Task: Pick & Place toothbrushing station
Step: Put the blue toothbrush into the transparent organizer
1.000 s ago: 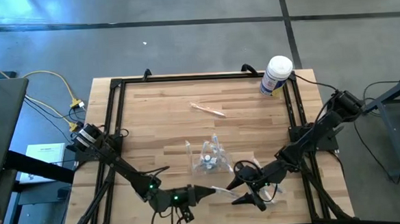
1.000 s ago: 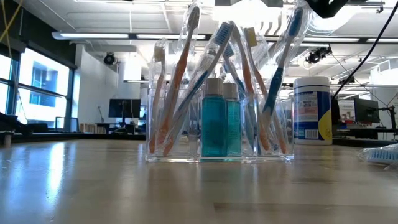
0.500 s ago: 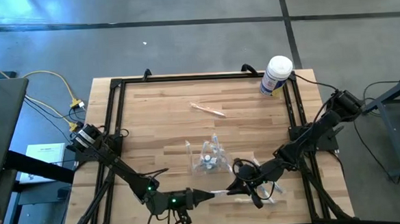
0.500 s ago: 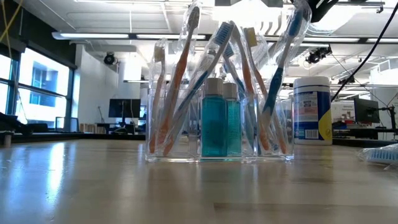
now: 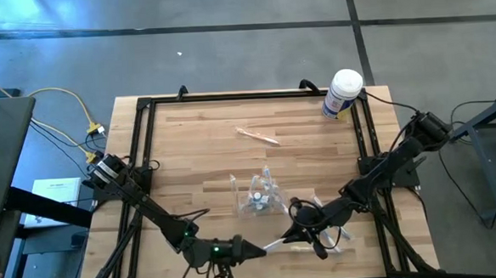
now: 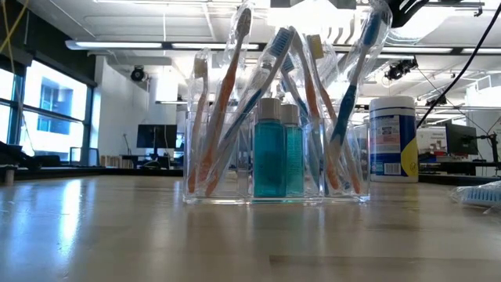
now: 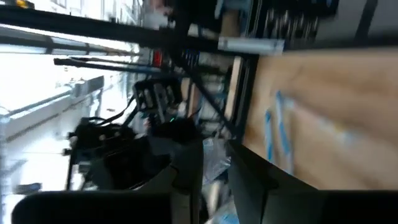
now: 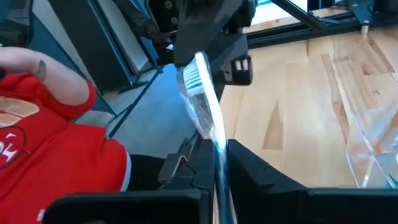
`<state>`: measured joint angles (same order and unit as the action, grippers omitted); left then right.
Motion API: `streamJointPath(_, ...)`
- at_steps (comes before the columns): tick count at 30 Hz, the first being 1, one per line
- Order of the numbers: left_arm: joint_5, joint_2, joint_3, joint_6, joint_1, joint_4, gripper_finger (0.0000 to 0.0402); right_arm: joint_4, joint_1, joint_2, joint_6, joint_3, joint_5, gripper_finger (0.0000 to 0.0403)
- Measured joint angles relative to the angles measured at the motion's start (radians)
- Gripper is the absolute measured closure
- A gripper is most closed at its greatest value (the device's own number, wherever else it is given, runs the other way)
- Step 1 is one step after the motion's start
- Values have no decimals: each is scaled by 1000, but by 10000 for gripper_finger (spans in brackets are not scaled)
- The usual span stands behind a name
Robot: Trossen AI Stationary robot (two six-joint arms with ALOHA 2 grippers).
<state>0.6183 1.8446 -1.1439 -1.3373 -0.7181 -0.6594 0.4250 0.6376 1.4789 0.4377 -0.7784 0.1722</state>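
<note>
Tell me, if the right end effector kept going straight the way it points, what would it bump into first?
Probably the left end effector. In the high view the right end effector points toward it along the wrapped toothbrush it pinches, and the right wrist view shows that dark tip straight ahead. Depth is hard to judge.

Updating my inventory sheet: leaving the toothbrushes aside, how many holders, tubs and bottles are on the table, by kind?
Clear plastic holder: 1
White tub with blue label: 1
Teal bottles inside the holder: 2
Total: 4
</note>
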Motion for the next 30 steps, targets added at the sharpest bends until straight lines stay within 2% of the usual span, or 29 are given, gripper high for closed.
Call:
streamJointPath(4, -40, 0, 1, 197, 0, -50, 336, -4, 21, -31, -57, 0, 13, 384)
streamJointPath(8, 26, 0, 2, 275, -7, -89, 336, -13, 68, -77, -144, 0, 86, 386)
streamJointPath(11, 154, 0, 2, 407, -19, -149, 336, -51, 118, -131, -200, -1, 180, 386)
streamJointPath(13, 321, -7, 2, 536, -29, -182, 336, -103, 156, -171, -238, -2, 282, 386)
streamJointPath(15, 478, -29, 2, 588, -34, -162, 336, -150, 197, -205, -264, -2, 394, 386)
streamJointPath(17, 539, -40, 8, 612, -33, -114, 338, -200, 243, -232, -285, -2, 521, 386)
streamJointPath(19, 538, -41, 11, 641, -32, -29, 342, -238, 287, -253, -286, -2, 640, 386)
streamJointPath(21, 537, -57, 12, 686, -37, 66, 348, -271, 318, -267, -276, -2, 708, 385)
streamJointPath(27, 640, -136, 11, 800, -28, 339, 359, -315, 366, -260, -224, -1, 769, 384)
streamJointPath(30, 640, -199, 11, 892, -11, 493, 362, -314, 362, -247, -210, 17, 771, 384)
